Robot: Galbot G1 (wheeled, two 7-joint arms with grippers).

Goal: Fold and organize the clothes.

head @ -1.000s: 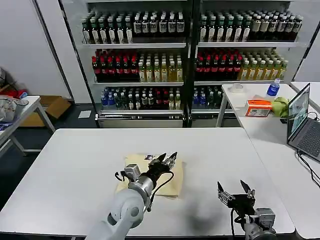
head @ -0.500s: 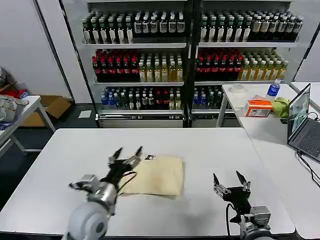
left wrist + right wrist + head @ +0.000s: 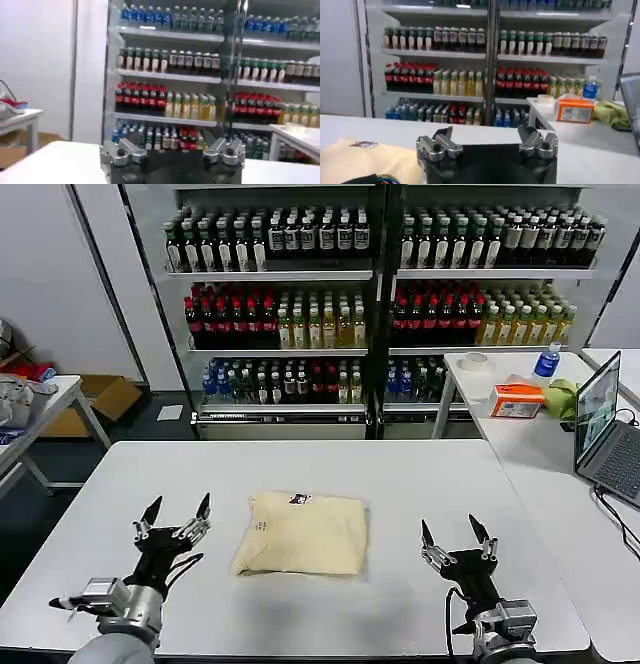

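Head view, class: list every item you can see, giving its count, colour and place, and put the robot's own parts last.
T-shirt: one, pale cream-yellow, folded flat at the middle of the white table.
Shelves: two units, rows of dark, red, yellow and blue bottles, behind the table.
Laptop: one, grey, open, on the right-hand table.
Orange box: one, beside a yellow-green cloth.
Blue bottle: one, behind the box.
Cardboard box: one, brown, floor at left.
Left gripper: open, left of the T-shirt.
Right gripper: open, right of the T-shirt.
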